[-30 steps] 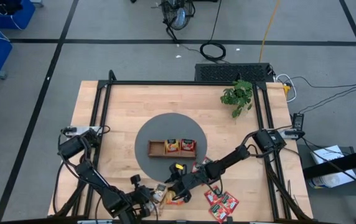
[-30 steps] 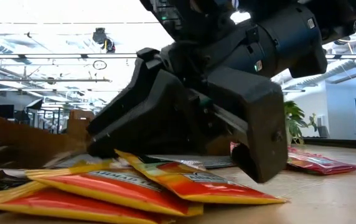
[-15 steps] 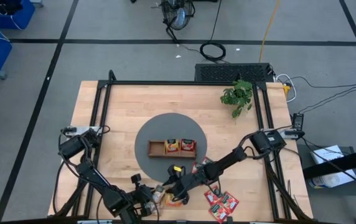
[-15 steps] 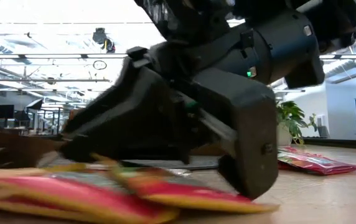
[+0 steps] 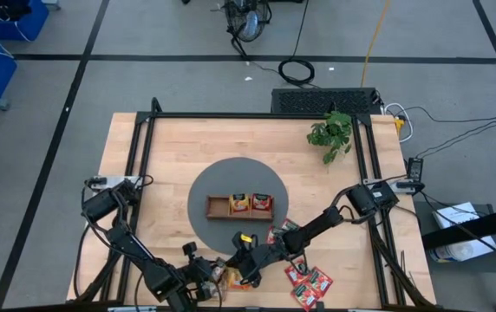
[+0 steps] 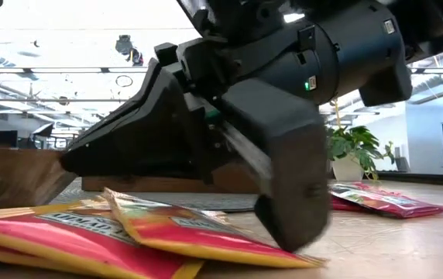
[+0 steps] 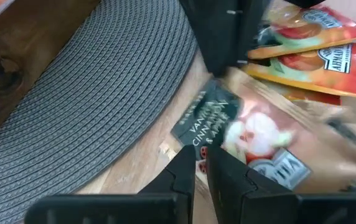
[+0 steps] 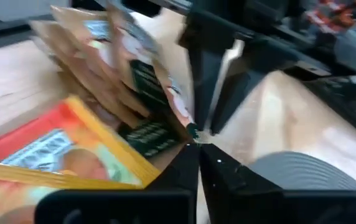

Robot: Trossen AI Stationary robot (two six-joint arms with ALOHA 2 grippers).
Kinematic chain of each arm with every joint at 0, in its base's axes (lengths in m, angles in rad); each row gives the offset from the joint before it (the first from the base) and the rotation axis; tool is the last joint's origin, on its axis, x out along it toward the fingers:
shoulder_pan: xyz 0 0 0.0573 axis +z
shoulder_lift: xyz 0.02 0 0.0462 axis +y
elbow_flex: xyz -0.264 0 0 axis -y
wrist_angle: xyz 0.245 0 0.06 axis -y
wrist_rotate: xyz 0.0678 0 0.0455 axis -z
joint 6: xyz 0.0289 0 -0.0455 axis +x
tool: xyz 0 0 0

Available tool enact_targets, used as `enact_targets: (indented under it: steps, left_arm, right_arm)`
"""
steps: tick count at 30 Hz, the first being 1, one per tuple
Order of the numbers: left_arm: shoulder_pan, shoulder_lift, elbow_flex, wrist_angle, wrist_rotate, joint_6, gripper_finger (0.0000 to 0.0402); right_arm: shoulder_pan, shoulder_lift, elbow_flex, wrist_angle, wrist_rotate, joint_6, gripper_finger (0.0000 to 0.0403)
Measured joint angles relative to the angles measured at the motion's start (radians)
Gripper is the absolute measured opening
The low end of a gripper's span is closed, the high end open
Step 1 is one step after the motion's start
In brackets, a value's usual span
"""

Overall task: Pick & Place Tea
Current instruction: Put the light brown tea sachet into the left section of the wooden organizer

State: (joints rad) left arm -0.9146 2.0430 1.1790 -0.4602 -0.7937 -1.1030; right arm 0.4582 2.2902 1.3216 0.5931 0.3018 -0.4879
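Observation:
A pile of tea sachets lies near the table's front edge. Orange ones [image 6: 190, 232] lie flat on the wood. Several beige ones [image 8: 128, 68] stand tilted up in a fan. My left gripper [image 5: 216, 276] comes at them from the near left, its fingers nearly together at the dark-labelled end of a beige sachet [image 7: 246, 130]. My right gripper [image 5: 235, 264] reaches in from the right. It is shut, with its tips [image 8: 198, 146] at the fan's lower corner. The wooden tray [image 5: 239, 206], with sachets in it, sits on a round grey mat [image 5: 205, 186]. My left gripper is slightly open beside the beige sachets' dark-labelled end [image 7: 193, 137], slanting down from the near left. The fan stands tilted up beside the gripper. How many sachets it has I cannot tell. My right gripper pinches the lower corner [image 8: 192, 132] of a beige sachet between its fingertips, coming nearly level from the table's right, close against the left gripper's fingers [image 8: 210, 93].
More red sachets [image 5: 309, 284] lie at the near right, beside the right arm. A small potted plant [image 5: 330, 132] stands at the far right. A black frame runs around the tabletop. Bare wood lies left of the mat.
My right gripper has edged down and toward my left gripper, over the sachet pile. The orange sachets under it have shifted on the table.

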Motion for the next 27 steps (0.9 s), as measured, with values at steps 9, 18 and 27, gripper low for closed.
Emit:
enact_targets:
  steps: [9, 18, 27]
  left_arm:
    - [0.000, -0.035, 0.001, -0.010, 0.000, 0.065, 0.0046]
    - [-0.004, -0.163, 0.001, -0.065, -0.027, 0.089, 0.0047]
    - [-0.009, -0.276, 0.001, -0.087, -0.162, -0.022, 0.0047]
  right_arm:
    - [0.029, -0.048, -0.004, -0.037, 0.131, -0.153, 0.0000]
    - [0.064, -0.112, -0.007, -0.114, 0.261, -0.366, 0.0000]
    - [0.143, -0.198, -0.006, -0.052, 0.458, -0.679, 0.0000]
